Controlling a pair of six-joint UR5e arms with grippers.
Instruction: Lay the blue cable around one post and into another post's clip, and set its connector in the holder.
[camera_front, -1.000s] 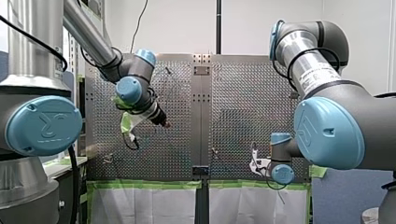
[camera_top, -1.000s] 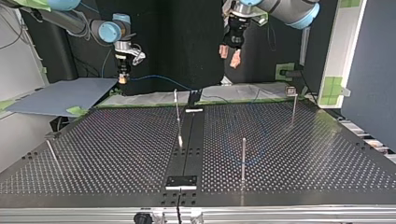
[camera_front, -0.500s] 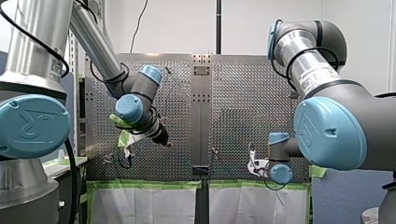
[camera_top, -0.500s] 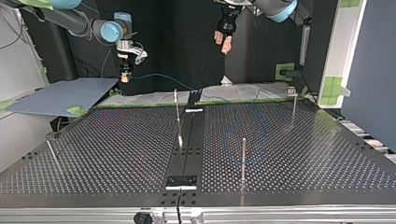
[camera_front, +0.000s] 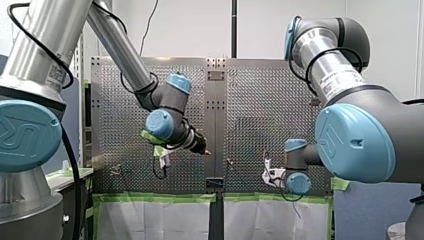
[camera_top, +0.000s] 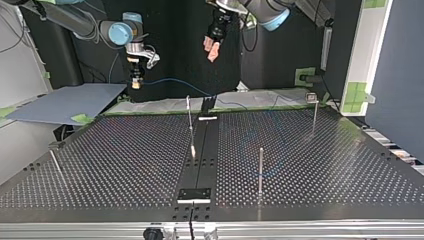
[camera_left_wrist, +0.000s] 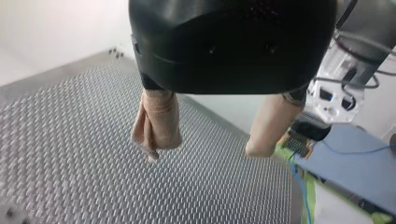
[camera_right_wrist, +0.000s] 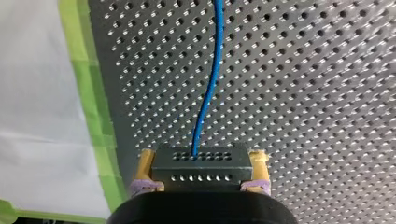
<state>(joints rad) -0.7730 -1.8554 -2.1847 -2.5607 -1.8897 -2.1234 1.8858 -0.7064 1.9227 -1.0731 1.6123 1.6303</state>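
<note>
My left gripper (camera_top: 212, 46) is swinging across, high above the table (camera_top: 125, 150). A moment ago it was hanging further toward the top view's right. Now it is getting nearer the middle. Its two beige pads (camera_left_wrist: 156, 126) are standing wide apart with nothing between them. My right gripper (camera_right_wrist: 202, 158) is staying almost where it was, near the table's far edge in the top view. It is squeezing the black connector (camera_right_wrist: 201, 169). The blue cable (camera_right_wrist: 208, 79) is running out of the connector, over the table's holes.

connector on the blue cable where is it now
The connector is clamped in my right pincer, held over the table's green-taped edge, at the top view's left.
</note>
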